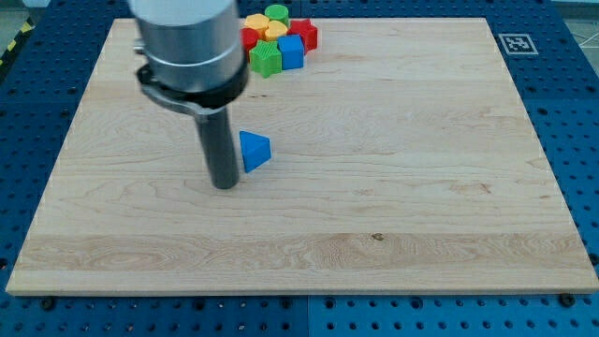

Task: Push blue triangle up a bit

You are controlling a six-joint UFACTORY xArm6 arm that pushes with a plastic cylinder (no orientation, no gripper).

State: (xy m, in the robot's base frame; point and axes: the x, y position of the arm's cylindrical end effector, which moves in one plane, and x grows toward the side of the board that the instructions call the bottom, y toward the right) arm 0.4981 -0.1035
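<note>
The blue triangle [254, 151] lies on the wooden board [393, 187], left of centre. My tip [225, 184] rests on the board just left of and slightly below the triangle, very close to its left edge; I cannot tell whether it touches. The dark rod rises from the tip to the grey arm body at the view's top left, which hides part of the board behind it.
A cluster of blocks sits at the view's top edge: a red one [305, 35], a blue cube [291, 52], green ones [266, 58], a yellow one [256, 21]. A fiducial tag [514, 43] marks the top right corner.
</note>
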